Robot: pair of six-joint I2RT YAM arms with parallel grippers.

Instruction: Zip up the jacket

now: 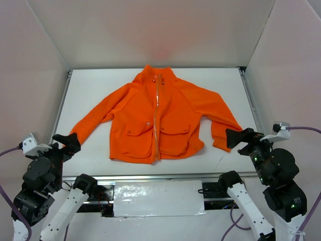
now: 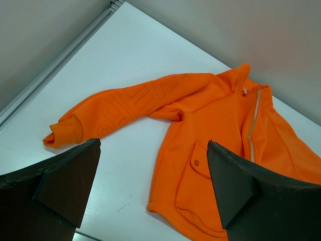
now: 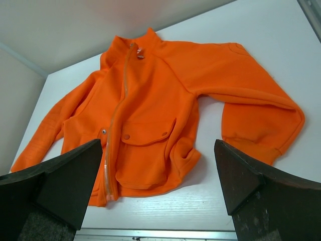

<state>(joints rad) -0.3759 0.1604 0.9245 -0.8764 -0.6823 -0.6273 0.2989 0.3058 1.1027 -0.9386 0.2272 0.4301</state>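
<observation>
Here, a bright orange fleece jacket is being shown spread flat, front up, at the middle of a white tabletop. The left fingers and right fingers are being held apart, empty, near its cuffs. If loose fleece is being pinched alongside the pale front zipper, jamming is likely being risked.

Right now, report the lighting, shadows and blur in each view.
Top external: even, soft light; the jacket casts a faint orange tint on the back wall. Left wrist: jacket sharp, near fingers dark and featureless. Right wrist: soft shadow on the table beside the jacket's hem.
</observation>
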